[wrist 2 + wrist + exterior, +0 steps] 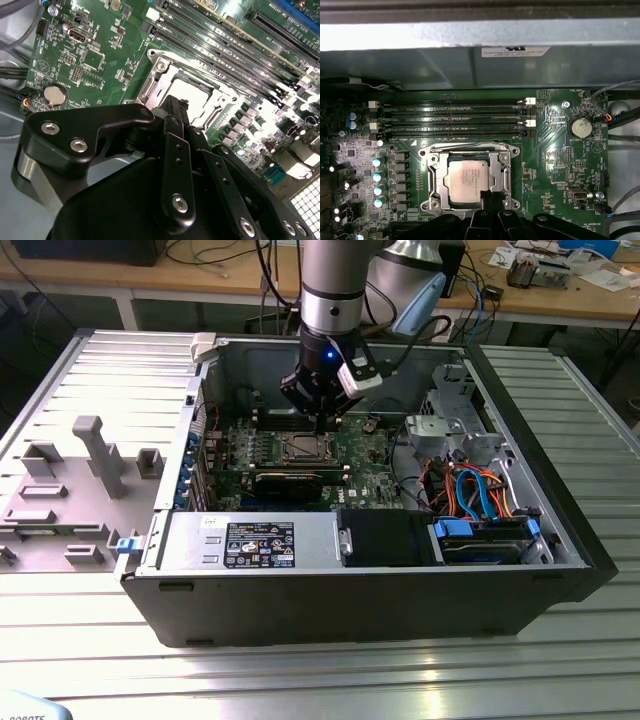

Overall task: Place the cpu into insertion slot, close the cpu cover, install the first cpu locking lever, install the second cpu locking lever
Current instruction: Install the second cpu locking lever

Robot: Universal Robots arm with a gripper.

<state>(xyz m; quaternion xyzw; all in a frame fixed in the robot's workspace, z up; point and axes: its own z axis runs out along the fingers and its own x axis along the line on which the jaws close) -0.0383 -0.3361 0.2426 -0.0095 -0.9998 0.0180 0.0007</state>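
The jaws stand pressed together with nothing between them, their black tips down at the edge of the insertion slot (pixel 470 182). In the first wrist view the gripper (pixel 490 197) touches or nearly touches the rim of the cpu cover (pixel 434 181); which of the two cannot be told. The cpu (pixel 468 181) lies flat inside the slot, its dull silver top showing through the cover's square window, and the silvery frame lies down around it.

In the exterior view the gripper (pixel 322 420) hangs from the arm (pixel 335 290) over the green board (pixel 365 455) inside the open computer case (pixel 350 600), which lies on a ribbed metal table (pixel 320 680). The slot sits just at 7 o'clock of the gripper there. The long black graphics card (pixel 290 480) lies at 6 o'clock of the slot, near it.

In the first wrist view the long black memory slots (pixel 455 117) run beside the socket. A round coin battery (pixel 580 127) sits well apart from the socket on the same board. In the second wrist view the gripper (pixel 176 107) partly hides the socket, and the battery lies near the board's edge.
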